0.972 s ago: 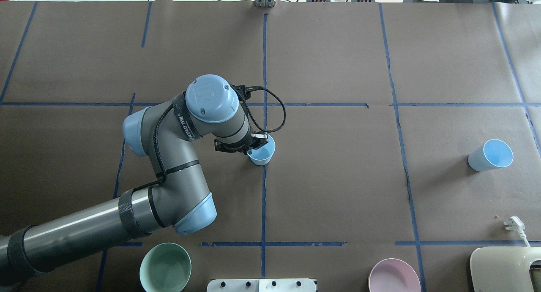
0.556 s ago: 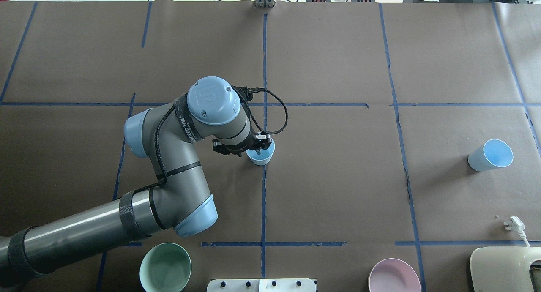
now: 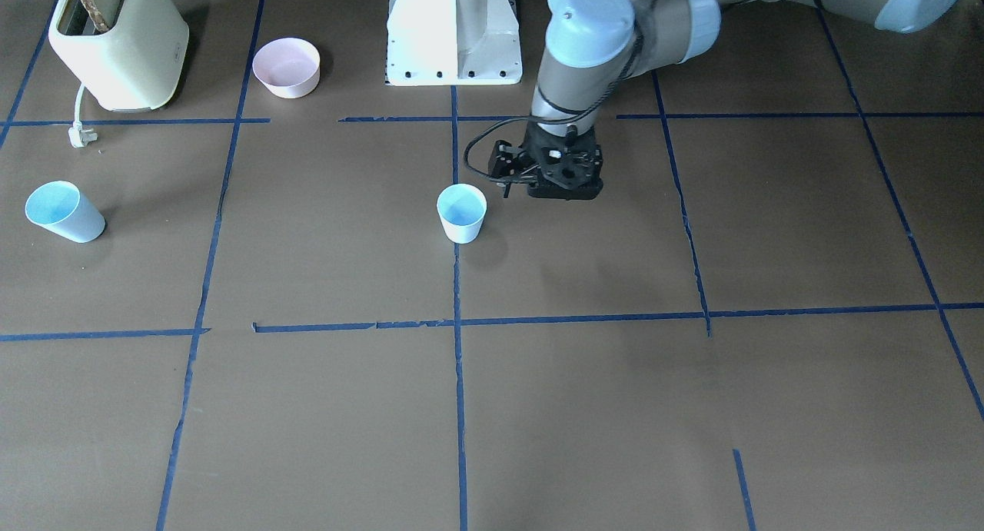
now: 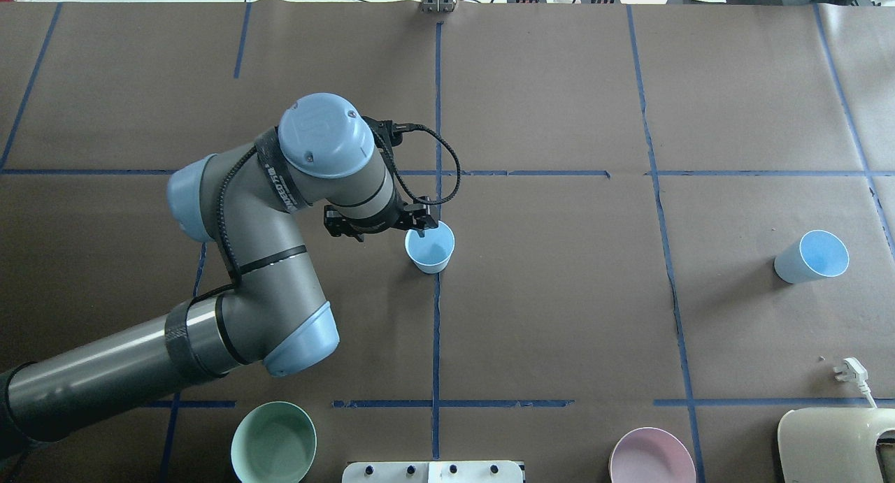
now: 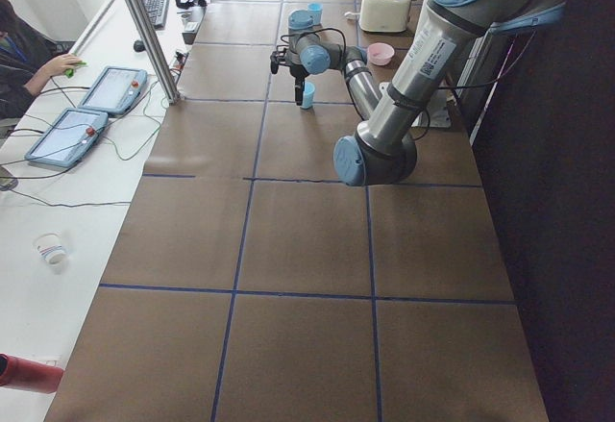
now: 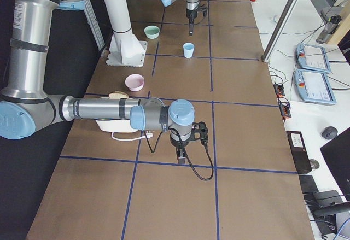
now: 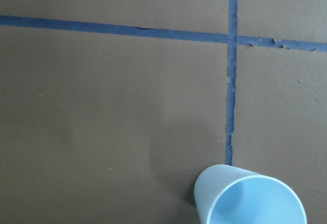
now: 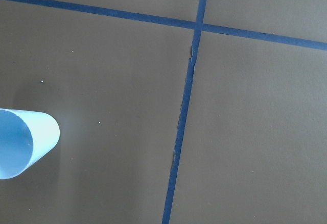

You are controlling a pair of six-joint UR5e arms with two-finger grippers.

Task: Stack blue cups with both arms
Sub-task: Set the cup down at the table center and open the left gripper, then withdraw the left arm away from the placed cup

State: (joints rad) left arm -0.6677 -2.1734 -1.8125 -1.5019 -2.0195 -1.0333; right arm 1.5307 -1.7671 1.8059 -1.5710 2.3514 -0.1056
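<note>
Centre blue cup (image 4: 430,249): stands upright, mouth up, on the blue tape line (image 4: 436,329) at the middle of the table (image 4: 559,315). Second blue cup (image 4: 811,256): sits well apart, far to the right. Both probably thin, light, smooth and tapered, easy to tip or squash, so pinch one wall at the rim, gently. Left gripper (image 6: 191,30): hangs just left of the centre cup, not touching; jaws wide open. Right gripper (image 6: 181,158): hovers near the second cup; apart or together, cannot tell.

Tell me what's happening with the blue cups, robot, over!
Left gripper empty beside upright blue cup, jaws open. Right gripper empty, jaws unclear. Other blue cup upright, untouched. Pink bowl, green bowl off the path.
</note>
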